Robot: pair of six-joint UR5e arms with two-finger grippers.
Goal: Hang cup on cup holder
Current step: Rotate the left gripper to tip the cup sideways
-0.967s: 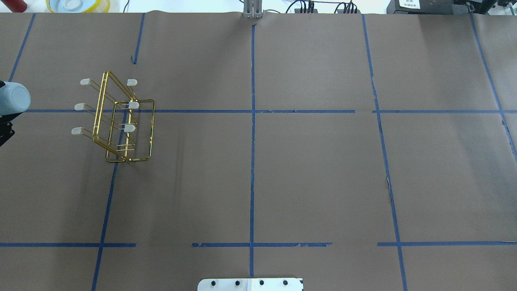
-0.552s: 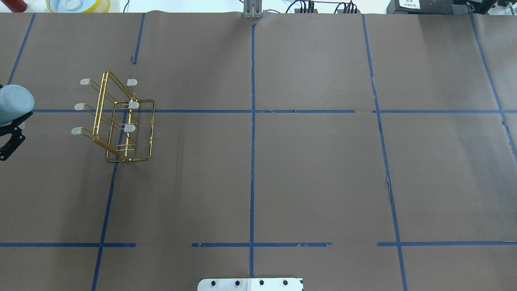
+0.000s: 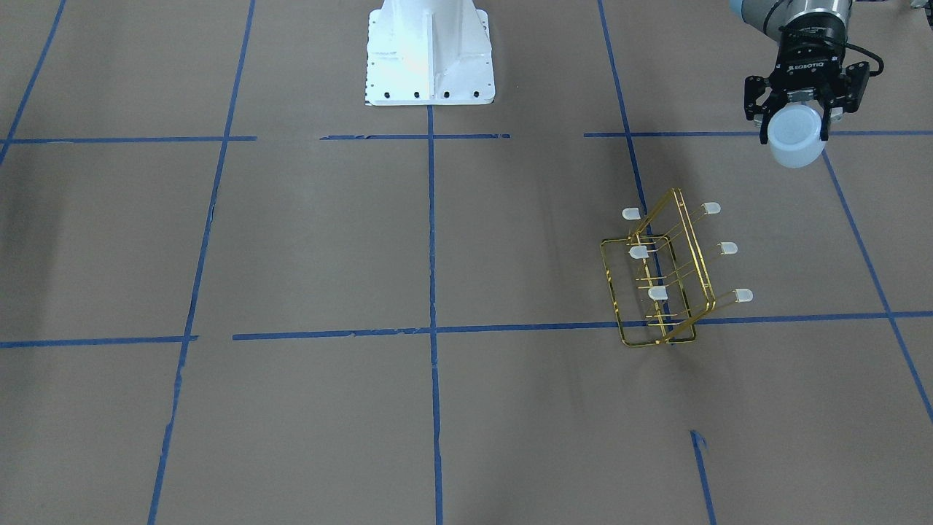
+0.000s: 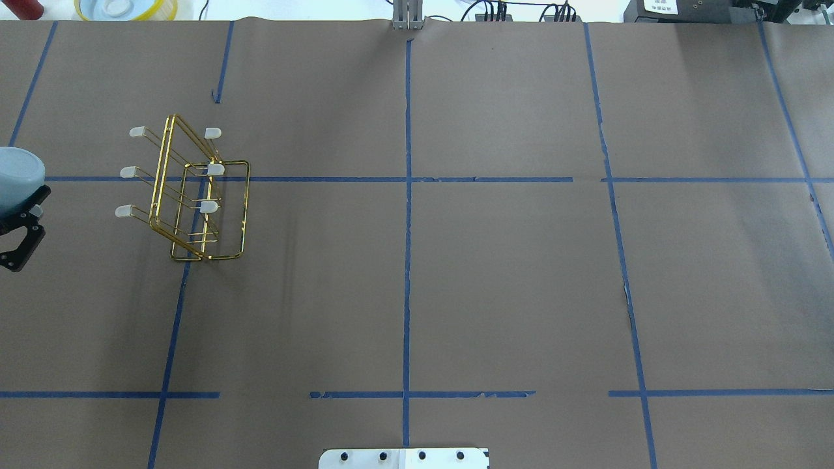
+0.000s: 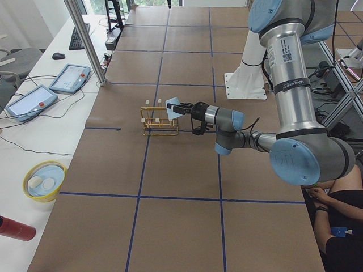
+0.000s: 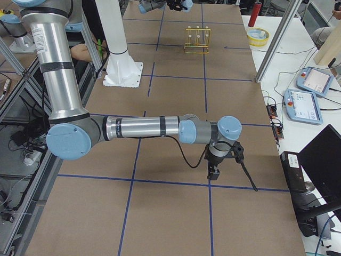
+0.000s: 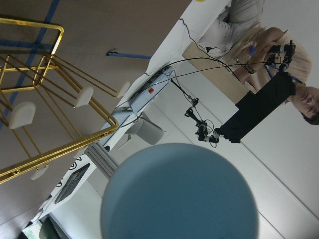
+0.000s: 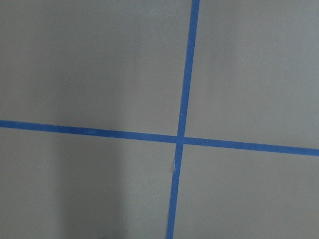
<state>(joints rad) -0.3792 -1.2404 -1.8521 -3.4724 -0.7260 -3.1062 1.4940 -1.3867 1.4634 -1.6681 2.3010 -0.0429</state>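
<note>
My left gripper (image 3: 796, 130) is shut on the pale blue cup (image 3: 794, 142) and holds it above the table, tilted. The cup is off to the robot's left of the gold wire cup holder (image 3: 665, 281), apart from it. In the overhead view the cup (image 4: 18, 174) is at the left edge, and the cup holder (image 4: 195, 195) stands to its right with white-capped prongs on both sides. In the left wrist view the cup's base (image 7: 179, 194) fills the lower middle and the cup holder (image 7: 47, 114) is at the left. The right gripper (image 6: 213, 172) shows only in the exterior right view, open and empty above the table.
The white robot base plate (image 3: 430, 55) is at the near middle edge. A metal post (image 4: 408, 16) stands at the far edge. A yellow bowl (image 4: 124, 8) and a red object (image 4: 23, 8) lie beyond the far left corner.
My left gripper has turned at the table's left edge with the cup in it, and more of its fingers show. The cup has shifted slightly. The cup holder has not moved.
</note>
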